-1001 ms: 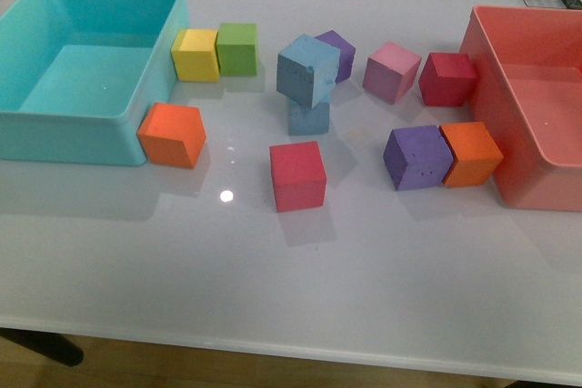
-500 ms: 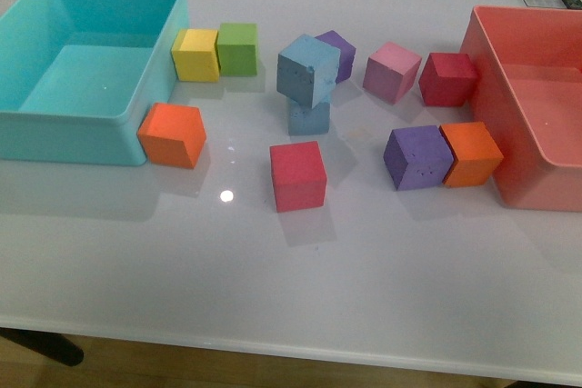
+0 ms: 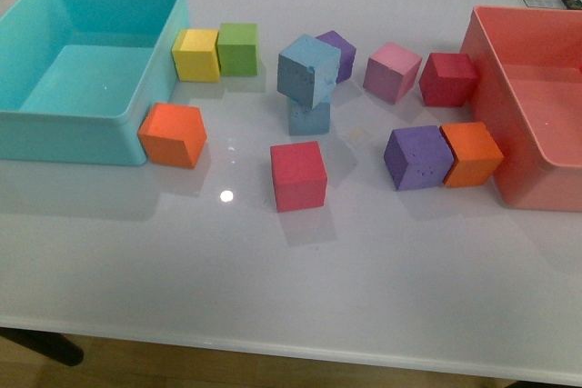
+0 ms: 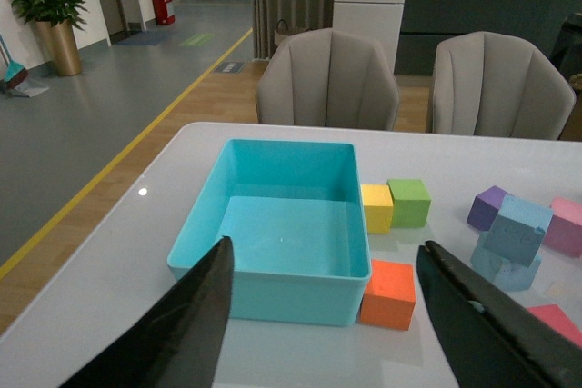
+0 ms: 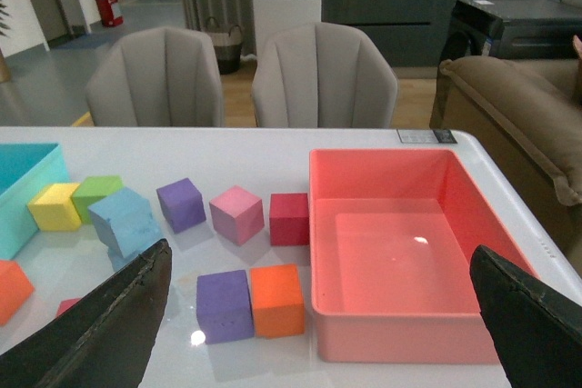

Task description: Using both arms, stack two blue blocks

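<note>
blocks: we read no print on any face
bins: we see no label or brand
background signs: too small and blurred for us to read

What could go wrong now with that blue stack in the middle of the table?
1. The top blue block sits twisted and off-centre on the lower blue block, overhanging it, so a slight bump might topple it.
2. If it falls, it would likely knock the purple block right behind it or the red block in front.
3. Both pincers are open and back from the stack; returning to straighten it could tip it.
</note>
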{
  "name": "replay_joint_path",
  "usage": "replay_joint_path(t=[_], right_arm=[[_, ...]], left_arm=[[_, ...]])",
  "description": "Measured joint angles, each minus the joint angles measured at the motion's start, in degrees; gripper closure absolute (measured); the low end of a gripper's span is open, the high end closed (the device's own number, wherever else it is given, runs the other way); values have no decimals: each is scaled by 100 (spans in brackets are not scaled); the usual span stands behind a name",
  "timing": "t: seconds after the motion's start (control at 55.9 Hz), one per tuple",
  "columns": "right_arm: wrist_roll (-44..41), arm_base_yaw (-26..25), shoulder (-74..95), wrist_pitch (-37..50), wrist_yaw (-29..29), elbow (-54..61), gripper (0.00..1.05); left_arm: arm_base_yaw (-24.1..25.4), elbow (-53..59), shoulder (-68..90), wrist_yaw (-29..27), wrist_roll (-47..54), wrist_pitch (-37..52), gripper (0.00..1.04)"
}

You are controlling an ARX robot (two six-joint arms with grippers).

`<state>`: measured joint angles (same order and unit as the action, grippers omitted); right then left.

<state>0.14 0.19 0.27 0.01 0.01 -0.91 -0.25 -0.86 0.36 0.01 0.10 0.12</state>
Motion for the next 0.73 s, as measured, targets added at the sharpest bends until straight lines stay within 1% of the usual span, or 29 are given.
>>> replay_joint_path(t=[0.089,0.107,0.161,0.733], right_arm=[[0,0,0,0,0,0,9],[0,0,0,0,0,0,9],[0,0,0,0,0,0,9],[0,0,0,0,0,0,9]], left_arm=[[0,0,0,0,2,0,8],[0,0,0,0,4,0,7],[0,0,0,0,0,0,10],[0,0,0,0,2,0,9]])
